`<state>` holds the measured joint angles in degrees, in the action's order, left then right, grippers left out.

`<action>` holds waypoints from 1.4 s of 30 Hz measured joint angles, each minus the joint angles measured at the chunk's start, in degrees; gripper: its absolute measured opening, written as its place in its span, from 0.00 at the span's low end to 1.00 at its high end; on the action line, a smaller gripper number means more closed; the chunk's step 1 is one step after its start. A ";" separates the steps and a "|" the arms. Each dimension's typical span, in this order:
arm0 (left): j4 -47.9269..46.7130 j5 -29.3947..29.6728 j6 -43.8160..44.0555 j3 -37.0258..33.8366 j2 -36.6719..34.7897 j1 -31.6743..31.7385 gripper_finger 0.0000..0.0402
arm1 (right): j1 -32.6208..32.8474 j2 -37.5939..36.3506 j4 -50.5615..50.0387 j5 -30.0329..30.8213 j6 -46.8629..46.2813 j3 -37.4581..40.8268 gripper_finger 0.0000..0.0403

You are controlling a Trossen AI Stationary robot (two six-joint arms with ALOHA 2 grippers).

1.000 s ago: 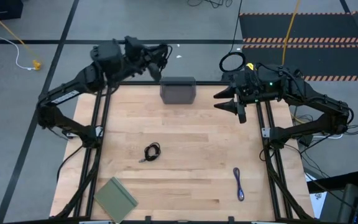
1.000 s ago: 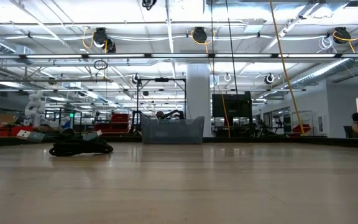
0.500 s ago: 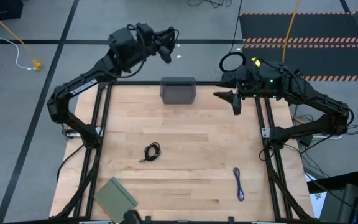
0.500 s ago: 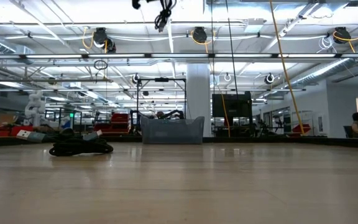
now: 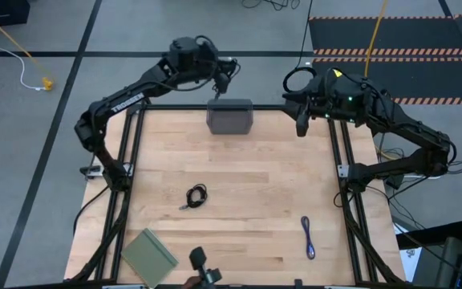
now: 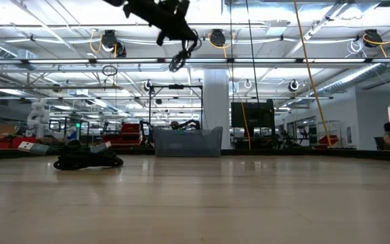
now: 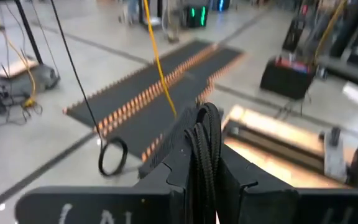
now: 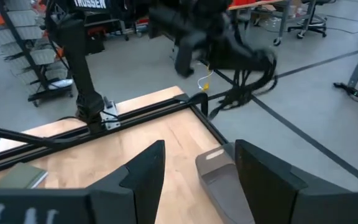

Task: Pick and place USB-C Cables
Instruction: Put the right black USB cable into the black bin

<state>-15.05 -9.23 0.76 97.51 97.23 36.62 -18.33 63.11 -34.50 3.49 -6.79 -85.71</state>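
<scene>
My left gripper (image 5: 224,78) is up in the air just beyond the table's far edge, near the dark grey tray (image 5: 229,117), and is shut on a bundled black USB-C cable (image 6: 179,59). A coiled black cable (image 5: 196,196) lies flat at the table's middle and shows low in the low view (image 6: 88,161). A purple-blue cable (image 5: 308,238) lies folded near the right near corner. My right gripper (image 5: 301,122) hovers open at the table's far right edge, right of the tray. My left gripper pinches the black cable bundle (image 7: 204,140) between its two fingers, with several strands side by side in the gap. Loops of it stick out past the fingertips. The cable is lifted clear, and its loose loops (image 6: 181,57) hang below the gripper, high above the tray.
The tray (image 6: 187,142) stands at the middle of the far edge. A flat green pad (image 5: 149,255) lies at the near left corner. A small dark object (image 5: 203,266) shows at the near edge. Bare wood lies between the cables and the tray.
My left gripper has swung toward the right along the far edge to the tray, carrying the black cable, and has come down into the low view with the cable hanging. My right gripper has drawn back a little toward the far edge. A dark object has appeared at the near edge.
</scene>
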 joint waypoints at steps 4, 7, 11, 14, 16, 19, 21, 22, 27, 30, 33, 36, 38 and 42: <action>-2.06 -1.47 -2.86 0.02 3.61 0.00 0.12 | -0.52 0.04 -0.04 1.33 0.00 0.04 0.46; -2.83 -1.79 -5.26 0.02 6.78 -0.07 0.12 | -0.81 0.02 -0.05 1.29 0.00 0.04 0.46; -4.28 -2.78 -7.54 0.02 10.60 -0.04 0.12 | -0.83 0.02 -0.07 1.24 0.14 0.04 0.46; -7.31 -2.84 -9.83 0.02 13.07 -0.04 0.12 | -0.83 0.02 -0.25 1.24 0.31 0.04 0.46; -8.72 -2.85 -11.31 0.02 14.53 -0.04 0.12 | -0.83 0.02 -0.89 1.24 0.20 0.04 0.46; -10.58 -2.87 -12.91 0.02 16.49 -0.04 0.12 | -0.83 0.02 -1.67 1.22 0.05 0.04 0.46; -11.62 -2.85 -13.87 0.01 17.43 -0.04 0.12 | -0.83 0.04 -1.84 1.22 0.02 0.04 0.46; -11.93 -2.82 -14.37 0.00 17.85 -0.04 0.12 | -0.83 0.02 -1.86 1.15 0.02 0.04 0.46; -13.93 -2.79 -14.84 0.00 18.75 -0.04 0.12 | -0.83 0.02 -2.02 1.00 0.02 0.04 0.46; -14.71 -2.76 -15.27 0.00 18.76 -0.04 0.12 | -0.83 0.02 -2.25 1.00 0.02 0.04 0.46; -14.98 -2.74 -15.54 -0.22 18.76 -0.04 0.12 | -0.83 -0.02 -2.05 1.00 0.01 0.49 0.46; -15.35 -2.74 -16.36 -0.22 19.36 0.08 0.12 | -0.83 0.00 -2.20 0.98 0.00 1.35 0.46; -16.45 -2.63 -16.65 -0.26 19.82 0.11 0.12 | -0.83 0.04 -2.21 0.97 0.00 1.62 0.46; -16.65 -2.19 -17.26 -0.33 20.69 0.11 0.12 | -0.83 0.00 -2.17 0.96 -0.01 1.87 0.46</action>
<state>-31.70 -11.42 -16.50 97.18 117.91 36.73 -19.16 63.11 -36.67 4.45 -6.80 -83.84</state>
